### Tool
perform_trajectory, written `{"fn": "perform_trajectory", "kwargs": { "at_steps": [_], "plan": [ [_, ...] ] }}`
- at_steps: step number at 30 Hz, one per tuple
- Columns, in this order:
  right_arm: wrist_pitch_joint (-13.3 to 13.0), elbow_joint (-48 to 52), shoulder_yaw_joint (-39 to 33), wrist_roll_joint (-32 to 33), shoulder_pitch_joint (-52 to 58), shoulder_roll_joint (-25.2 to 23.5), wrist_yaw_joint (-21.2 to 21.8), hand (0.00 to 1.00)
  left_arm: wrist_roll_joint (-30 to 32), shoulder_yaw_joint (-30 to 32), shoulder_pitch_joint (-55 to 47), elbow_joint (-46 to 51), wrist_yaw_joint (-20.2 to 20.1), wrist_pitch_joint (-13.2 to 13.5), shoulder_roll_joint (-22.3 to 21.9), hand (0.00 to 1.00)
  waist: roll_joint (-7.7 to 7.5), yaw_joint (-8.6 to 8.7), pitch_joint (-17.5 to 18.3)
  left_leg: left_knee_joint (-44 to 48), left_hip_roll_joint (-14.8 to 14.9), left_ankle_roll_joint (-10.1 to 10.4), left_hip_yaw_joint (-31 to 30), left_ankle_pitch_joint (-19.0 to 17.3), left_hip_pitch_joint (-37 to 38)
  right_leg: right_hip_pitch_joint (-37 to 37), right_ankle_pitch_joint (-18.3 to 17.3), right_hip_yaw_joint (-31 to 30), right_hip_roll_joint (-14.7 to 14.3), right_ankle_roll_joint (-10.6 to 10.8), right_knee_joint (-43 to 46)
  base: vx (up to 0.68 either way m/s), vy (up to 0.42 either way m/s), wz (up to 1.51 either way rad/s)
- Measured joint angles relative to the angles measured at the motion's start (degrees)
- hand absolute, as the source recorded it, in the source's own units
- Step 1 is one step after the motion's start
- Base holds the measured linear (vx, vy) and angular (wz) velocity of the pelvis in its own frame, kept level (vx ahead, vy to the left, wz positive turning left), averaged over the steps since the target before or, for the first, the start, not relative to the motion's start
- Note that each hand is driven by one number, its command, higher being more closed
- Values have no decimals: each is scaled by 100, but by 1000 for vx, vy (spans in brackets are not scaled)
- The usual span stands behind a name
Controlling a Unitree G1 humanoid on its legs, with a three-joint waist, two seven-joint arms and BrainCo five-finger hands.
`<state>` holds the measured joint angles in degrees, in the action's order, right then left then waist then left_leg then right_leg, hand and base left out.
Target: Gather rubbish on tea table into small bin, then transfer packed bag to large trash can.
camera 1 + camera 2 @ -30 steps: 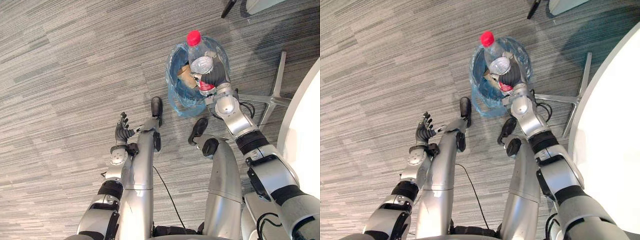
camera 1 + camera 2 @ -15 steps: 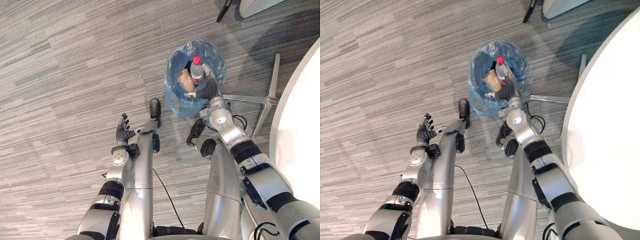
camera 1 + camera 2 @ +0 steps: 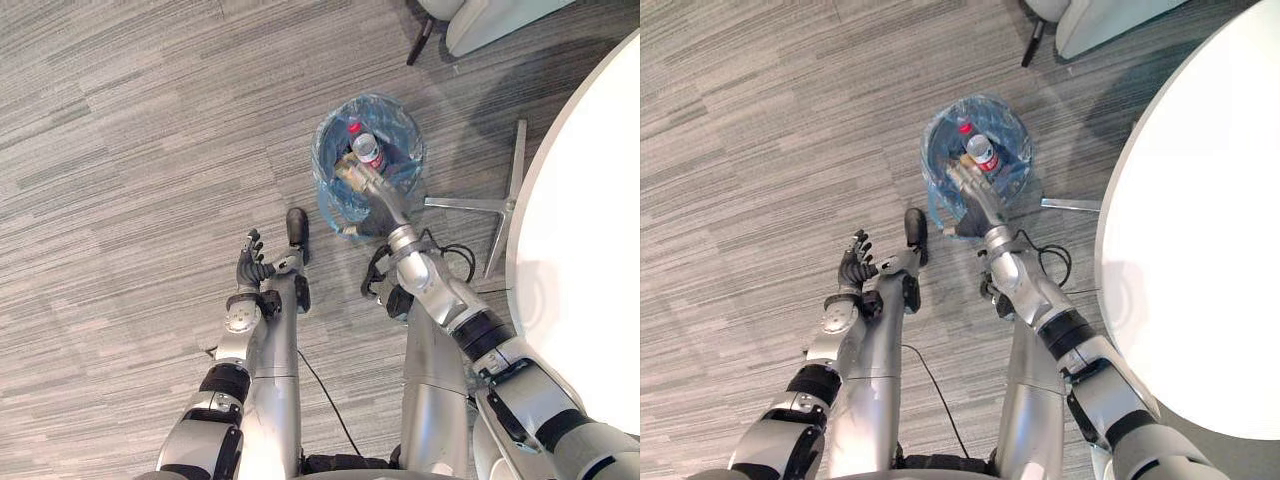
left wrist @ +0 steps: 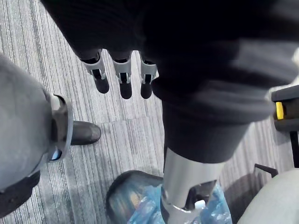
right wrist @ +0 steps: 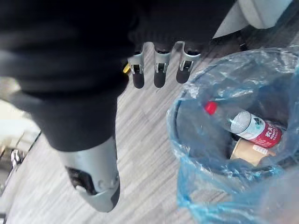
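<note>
Lower left: left hand (image 3: 250, 265), fingers loosely spread, empty, idle.
Upper centre: small bin (image 3: 325, 180), lined with blue bag (image 5: 196, 186), bottle (image 5: 247, 125) lying inside. Right hand (image 3: 378, 195) sits over the rim, fingers straight, empty. I judge that pulling out could snag the bag and tip the bin.
Right edge: table (image 3: 590, 230).

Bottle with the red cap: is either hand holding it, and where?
Neither. The bottle lies loose in the bin; right hand open over it, left hand open and empty.

right hand (image 3: 973, 190) hovers, fingers straight, over the bin (image 3: 936, 205) (bottle (image 3: 980, 152) lying inside).
</note>
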<state>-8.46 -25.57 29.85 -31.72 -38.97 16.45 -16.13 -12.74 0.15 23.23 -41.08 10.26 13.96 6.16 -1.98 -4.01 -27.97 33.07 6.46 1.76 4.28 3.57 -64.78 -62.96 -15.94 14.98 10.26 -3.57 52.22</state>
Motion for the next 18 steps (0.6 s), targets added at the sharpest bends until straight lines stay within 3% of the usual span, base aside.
{"fn": "perform_trajectory", "kwargs": {
  "at_steps": [8,18],
  "plan": [
    [45,-795,334,-515,-229,-210,29,0,-8,-1,4,-111,2,10,21,0,-30,-15,20,-122,31,-2,76,4,61,107,4,72,21,1,-104,-15,-14,5],
    [431,-1904,211,-671,-872,-252,-34,0,-77,27,240,-114,13,149,20,0,-24,-36,23,-216,-64,5,-66,192,-413,-352,-16,187,101,-16,-3,-23,-24,10]
  ]
}}
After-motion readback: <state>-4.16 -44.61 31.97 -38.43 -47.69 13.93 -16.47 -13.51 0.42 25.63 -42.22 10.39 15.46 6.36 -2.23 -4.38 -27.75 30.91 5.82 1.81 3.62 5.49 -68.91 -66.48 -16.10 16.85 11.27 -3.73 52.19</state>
